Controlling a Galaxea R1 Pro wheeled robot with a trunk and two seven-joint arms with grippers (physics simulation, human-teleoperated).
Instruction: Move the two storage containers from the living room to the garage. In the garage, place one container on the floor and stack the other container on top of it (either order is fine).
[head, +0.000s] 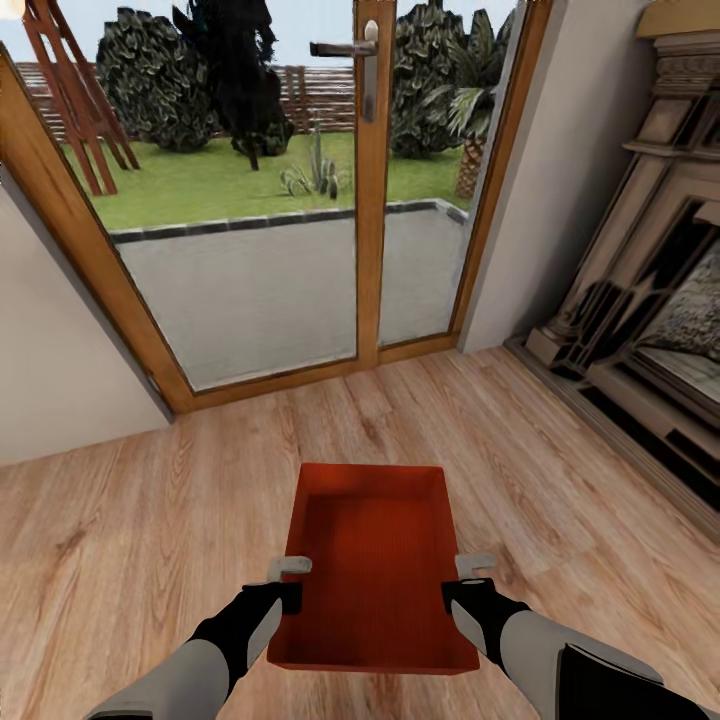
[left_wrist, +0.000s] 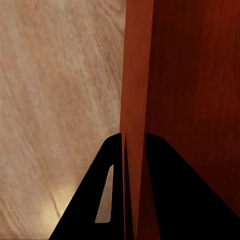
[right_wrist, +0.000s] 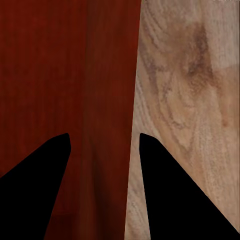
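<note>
I'm carrying one storage container above the wood plank floor, short of the glass doors. The left gripper pinches one side wall; the right gripper straddles the other, fingers parted. Next: turn toward the garage.

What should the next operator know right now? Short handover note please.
Left gripper: shut on the left wall of the storage container; the left wrist view shows the wall pinched between its fingers.
Right gripper: straddles the right wall, a finger on each side, with gaps showing in the right wrist view; cannot tell if it is clamped.
Container is carried in front of the robot, above the light wood floor, facing the glass doors, fireplace to the right.
Done: one container picked up.
Left: haul to garage, set down, fetch and stack the second.
</note>
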